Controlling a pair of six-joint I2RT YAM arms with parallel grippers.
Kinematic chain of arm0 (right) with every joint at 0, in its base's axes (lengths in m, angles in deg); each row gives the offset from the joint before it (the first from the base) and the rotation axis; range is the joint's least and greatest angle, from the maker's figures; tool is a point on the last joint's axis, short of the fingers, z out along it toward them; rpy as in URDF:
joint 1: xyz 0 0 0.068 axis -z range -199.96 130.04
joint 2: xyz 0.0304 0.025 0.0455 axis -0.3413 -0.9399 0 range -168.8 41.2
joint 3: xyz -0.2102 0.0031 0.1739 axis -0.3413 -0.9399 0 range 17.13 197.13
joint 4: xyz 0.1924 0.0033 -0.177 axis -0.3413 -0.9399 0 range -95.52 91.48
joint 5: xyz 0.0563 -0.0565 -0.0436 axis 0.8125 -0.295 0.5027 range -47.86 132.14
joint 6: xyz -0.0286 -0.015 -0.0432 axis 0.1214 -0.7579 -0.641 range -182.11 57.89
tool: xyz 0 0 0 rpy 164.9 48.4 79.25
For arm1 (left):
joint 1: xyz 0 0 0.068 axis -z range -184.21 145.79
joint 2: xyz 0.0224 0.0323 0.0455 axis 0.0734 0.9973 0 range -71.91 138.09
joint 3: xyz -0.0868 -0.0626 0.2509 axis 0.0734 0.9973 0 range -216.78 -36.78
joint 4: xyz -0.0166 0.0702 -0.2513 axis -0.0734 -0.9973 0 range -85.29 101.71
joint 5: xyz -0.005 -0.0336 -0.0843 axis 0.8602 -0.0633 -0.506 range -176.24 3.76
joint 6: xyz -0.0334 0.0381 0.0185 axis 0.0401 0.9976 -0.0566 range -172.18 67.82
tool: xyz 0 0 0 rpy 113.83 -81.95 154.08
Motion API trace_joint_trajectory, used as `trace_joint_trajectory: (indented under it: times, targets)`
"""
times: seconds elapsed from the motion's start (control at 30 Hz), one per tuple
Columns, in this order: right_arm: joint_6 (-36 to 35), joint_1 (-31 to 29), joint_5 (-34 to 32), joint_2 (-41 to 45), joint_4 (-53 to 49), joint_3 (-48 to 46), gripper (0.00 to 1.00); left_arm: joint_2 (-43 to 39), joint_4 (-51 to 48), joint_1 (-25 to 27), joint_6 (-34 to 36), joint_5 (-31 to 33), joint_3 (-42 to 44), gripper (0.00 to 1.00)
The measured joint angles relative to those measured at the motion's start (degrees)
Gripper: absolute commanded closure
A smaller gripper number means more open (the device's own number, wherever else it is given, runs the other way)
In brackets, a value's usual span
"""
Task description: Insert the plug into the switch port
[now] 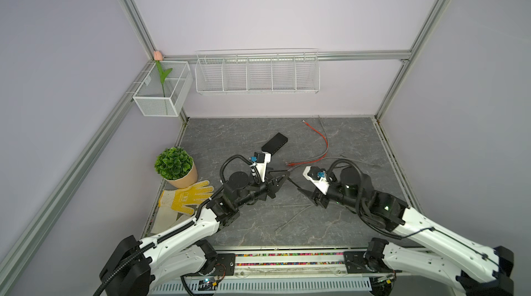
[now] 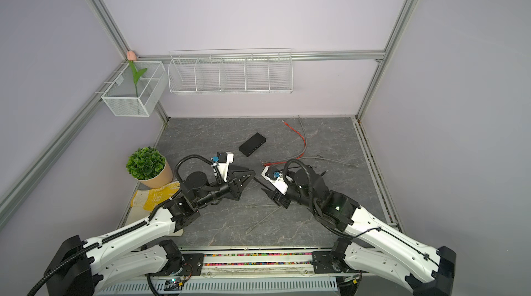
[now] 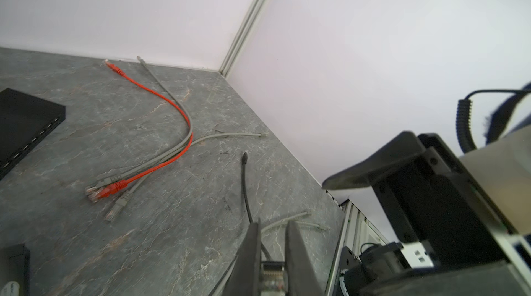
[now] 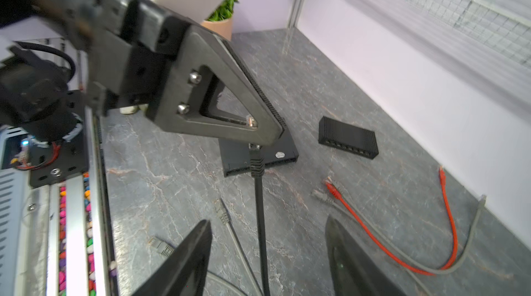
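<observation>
Nearest the robot, the right gripper (image 4: 267, 221) stands spread, with the dark cable (image 4: 260, 208) running through the gap between its fingers. Just beyond, the left gripper (image 3: 273, 224) pinches that cable's plug (image 3: 271, 276) above the grey surface (image 1: 230, 136). Behind its tip in the right wrist view lies the near switch (image 4: 283, 155); farther back lies the far switch (image 1: 274, 143), beside a red cable (image 1: 321, 148)

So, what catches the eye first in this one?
The left tool, over the middle of the table, pinches the plug of a dark cable; the right tool faces it, open, jaws either side of that cable. Farther back, a red cable curves right of a black switch.
</observation>
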Motion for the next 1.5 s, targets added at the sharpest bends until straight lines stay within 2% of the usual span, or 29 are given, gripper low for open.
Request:
trace_joint_trajectory:
  times: [0.17,0.37,0.53,0.73,0.83,1.0,1.27,1.5]
  targets:
    - [-0.61,0.26,8.76,4.28,-2.69,0.39,0.25,-1.79,0.20,0.00,4.02,-5.88,0.15,1.00]
    - [-1.16,0.85,14.84,1.88,-8.15,5.14,0.27,-5.35,-2.91,0.00,9.75,-11.02,-0.15,1.00]
    - [-0.13,4.70,19.47,-3.50,-10.36,9.79,0.40,-5.66,-4.98,0.00,13.03,-13.77,-1.84,1.00]
    - [0.98,7.06,25.90,-4.96,-11.21,9.90,0.32,-5.99,-7.58,0.00,15.87,-17.09,-2.84,1.00]
    - [1.09,7.23,27.47,-5.35,-11.91,9.99,0.32,-7.34,-9.11,0.00,16.72,-17.75,-2.93,1.00]
    - [0.13,8.44,28.55,-8.52,-13.86,10.38,0.37,-9.64,-9.70,0.00,17.53,-18.82,-2.95,1.00]
    - [-1.46,9.55,32.13,-11.15,-14.91,11.04,0.46,-8.72,-10.10,0.00,17.86,-20.74,-2.97,1.00]
    - [-3.04,9.70,36.24,-11.69,-15.08,12.17,0.46,-7.43,-9.70,0.00,17.79,-21.75,-2.97,1.00]
